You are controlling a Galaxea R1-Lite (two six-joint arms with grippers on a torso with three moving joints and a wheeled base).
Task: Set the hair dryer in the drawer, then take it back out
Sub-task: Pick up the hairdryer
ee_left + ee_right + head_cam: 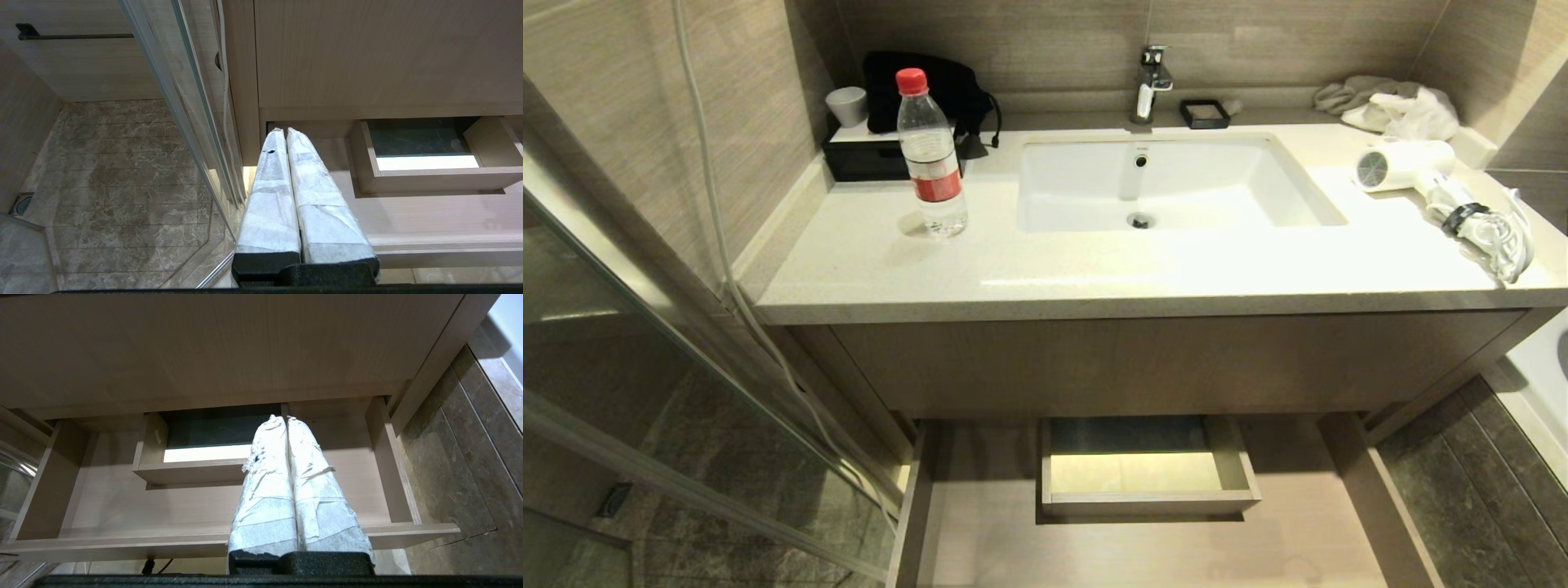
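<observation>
Both grippers (286,130) (284,417) hang, jaws together, before the open drawer (980,523).

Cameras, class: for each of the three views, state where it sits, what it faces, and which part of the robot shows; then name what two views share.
Head view: high, facing down on the countertop, hair dryer and open drawer; no robot part.
Left wrist view: behind the shut left hand, facing the drawer.
Right wrist view: behind the shut right hand, facing the drawer.
Shared: both wrist views show the drawer's boxed cutout.
</observation>
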